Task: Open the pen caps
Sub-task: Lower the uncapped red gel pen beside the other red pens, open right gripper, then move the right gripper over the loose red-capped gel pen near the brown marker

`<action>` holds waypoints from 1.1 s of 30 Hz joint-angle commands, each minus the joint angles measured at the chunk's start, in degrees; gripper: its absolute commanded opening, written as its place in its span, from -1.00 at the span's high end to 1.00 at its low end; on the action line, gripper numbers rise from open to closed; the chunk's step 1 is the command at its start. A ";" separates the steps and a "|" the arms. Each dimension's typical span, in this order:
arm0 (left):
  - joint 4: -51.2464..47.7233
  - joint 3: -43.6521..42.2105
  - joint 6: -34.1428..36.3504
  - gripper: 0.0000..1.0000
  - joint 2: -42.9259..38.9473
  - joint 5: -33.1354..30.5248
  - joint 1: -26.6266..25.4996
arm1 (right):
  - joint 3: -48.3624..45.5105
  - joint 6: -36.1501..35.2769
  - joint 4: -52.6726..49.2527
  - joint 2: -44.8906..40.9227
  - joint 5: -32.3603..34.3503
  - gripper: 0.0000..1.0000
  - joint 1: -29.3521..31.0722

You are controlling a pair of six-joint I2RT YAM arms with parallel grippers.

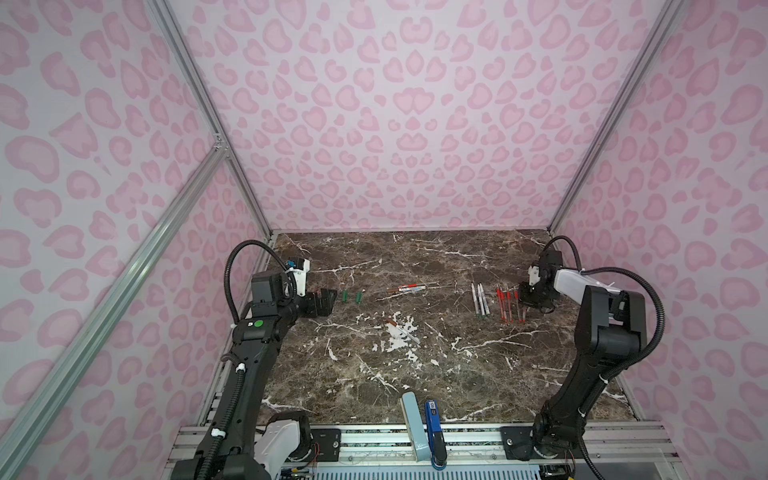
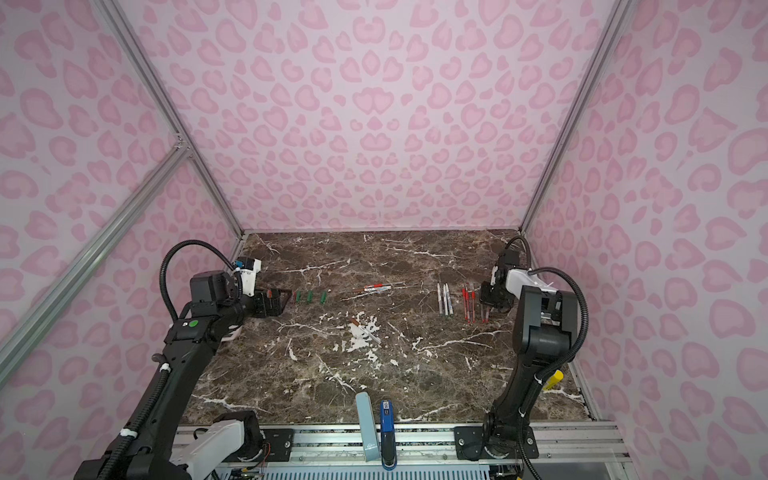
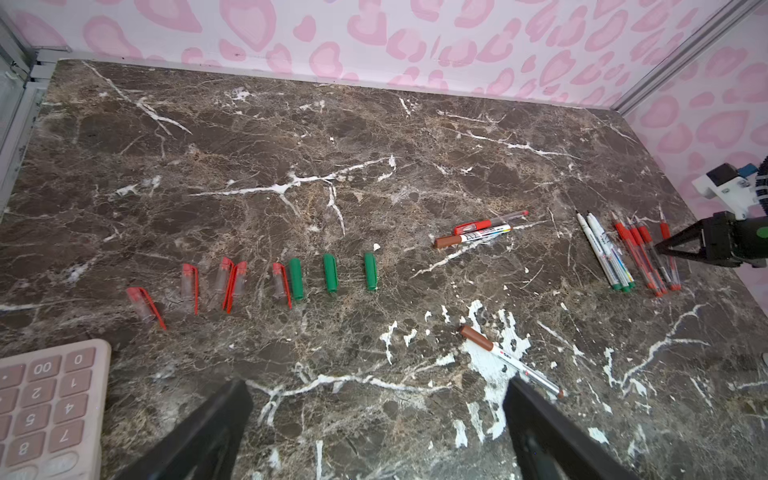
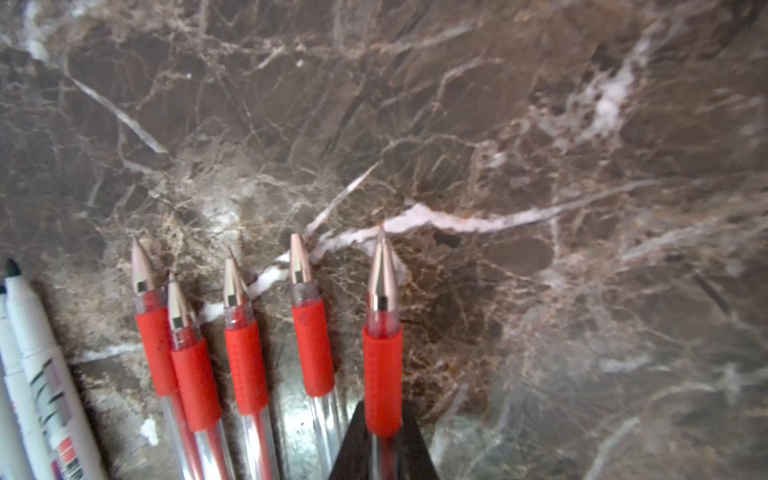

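Three green pen caps (image 3: 330, 273) and several slim red caps (image 3: 189, 286) lie in a row on the marble, ahead of my left gripper (image 3: 378, 415), which is open and empty. In a top view the green caps (image 1: 351, 296) sit just right of that gripper (image 1: 331, 301). Two brown-capped markers (image 3: 469, 239) (image 3: 511, 361) and one red-capped pen (image 3: 490, 222) lie mid-table. Uncapped white markers (image 1: 480, 300) and uncapped red pens (image 1: 508, 305) lie side by side at the right. My right gripper (image 4: 384, 408) is low over that group, shut on the outermost red pen (image 4: 382, 357).
A pink calculator (image 3: 45, 407) lies close by the left gripper. A pale blue bar (image 1: 413, 424) and a blue stapler-like object (image 1: 433, 428) stand at the table's front edge. A yellow object (image 2: 555, 379) shows behind the right arm. Patterned walls enclose three sides.
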 commanded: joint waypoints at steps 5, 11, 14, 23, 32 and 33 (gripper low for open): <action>1.53 0.41 -0.41 -0.96 -0.27 0.78 0.48 | -0.67 0.29 -1.06 -2.78 1.32 0.60 -0.06; 1.30 0.55 -0.99 -0.96 -0.30 1.19 1.09 | -0.62 0.33 -2.08 -5.87 0.35 0.53 -0.07; 2.36 -0.26 -1.14 -0.96 -0.84 2.29 1.18 | -1.19 1.34 -1.08 -9.51 -1.38 0.50 0.34; 2.38 -0.35 -1.46 -0.96 -0.70 2.86 1.62 | 9.07 -1.63 -3.63 -7.13 -7.97 0.09 12.60; 1.75 0.29 -1.29 -0.96 -0.94 2.44 1.62 | 33.51 -14.09 -16.47 9.92 -6.40 -0.04 26.78; 2.06 0.25 -1.38 -0.96 -1.14 2.60 1.62 | 36.28 -15.47 -18.05 11.99 -6.01 -0.06 27.81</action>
